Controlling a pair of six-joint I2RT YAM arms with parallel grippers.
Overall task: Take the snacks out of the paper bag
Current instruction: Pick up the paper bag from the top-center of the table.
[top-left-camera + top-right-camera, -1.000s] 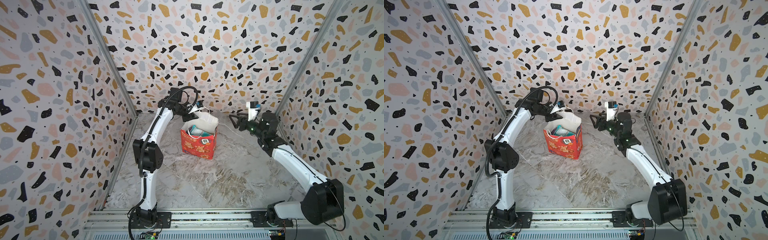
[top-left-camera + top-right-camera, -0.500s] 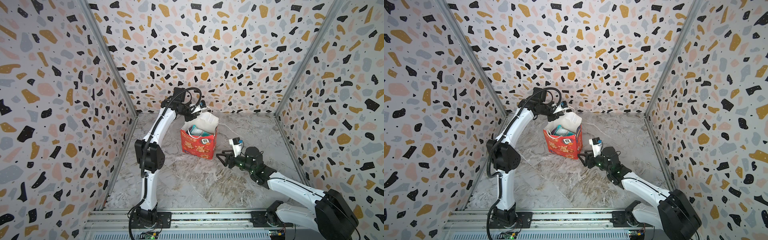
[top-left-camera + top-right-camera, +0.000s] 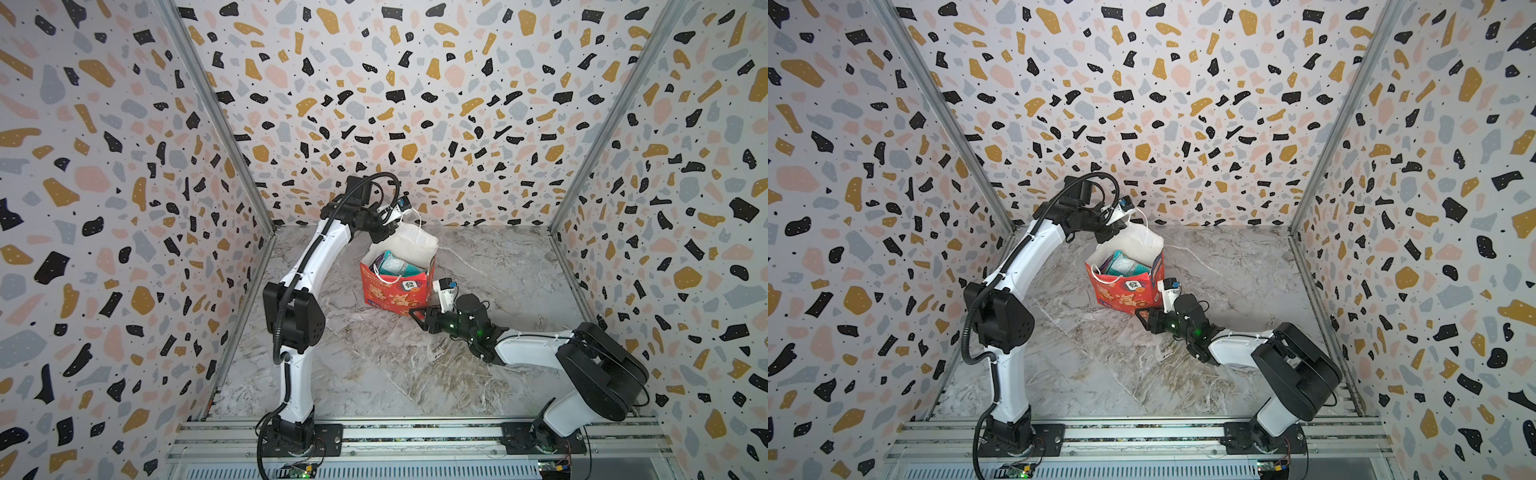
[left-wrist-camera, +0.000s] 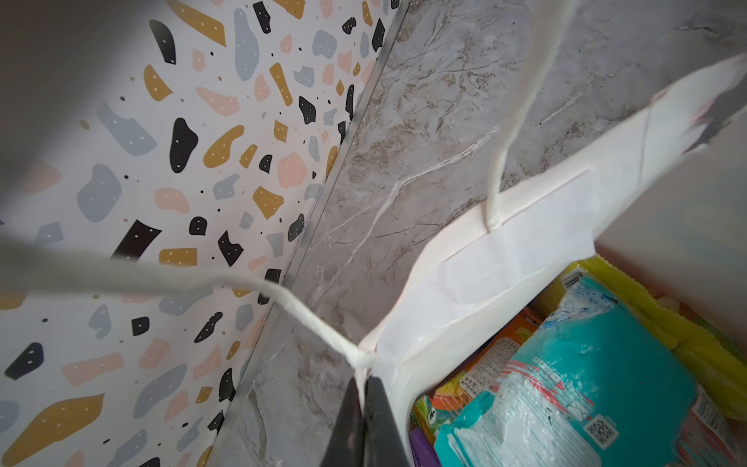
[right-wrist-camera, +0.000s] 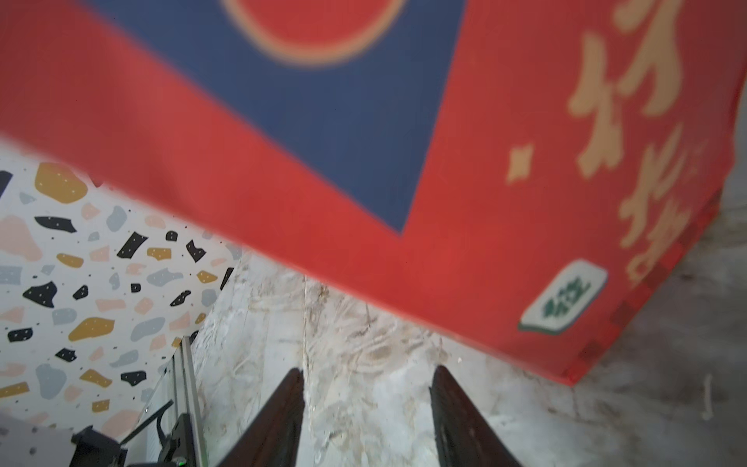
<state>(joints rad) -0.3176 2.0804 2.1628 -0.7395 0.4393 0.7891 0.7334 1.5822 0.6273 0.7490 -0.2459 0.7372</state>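
The red paper bag (image 3: 395, 293) (image 3: 1125, 295) stands upright mid-table in both top views, its mouth pulled open toward the back. My left gripper (image 4: 366, 384) (image 3: 384, 235) is shut on the bag's white far rim (image 4: 505, 250), just where a cord handle (image 4: 315, 319) is tied. Inside lie the snacks (image 3: 395, 266) (image 3: 1123, 266): a teal packet (image 4: 586, 384) on top, with orange (image 4: 497, 356), yellow (image 4: 646, 307) and purple (image 4: 422, 444) ones under it. My right gripper (image 5: 368, 376) (image 3: 415, 313) (image 3: 1140, 316) is open and empty, low over the table by the bag's (image 5: 485, 161) near right bottom corner.
Patterned walls (image 3: 124, 208) enclose the marble table (image 3: 374, 374) on three sides. A metal rail (image 3: 415, 434) with both arm bases runs along the front edge. The bag's second cord handle (image 3: 384, 277) hangs over its front face.
My right arm swung down from the raised back right to the table by the bag's front corner, its jaws narrowing. My left gripper closed on the bag's far rim.
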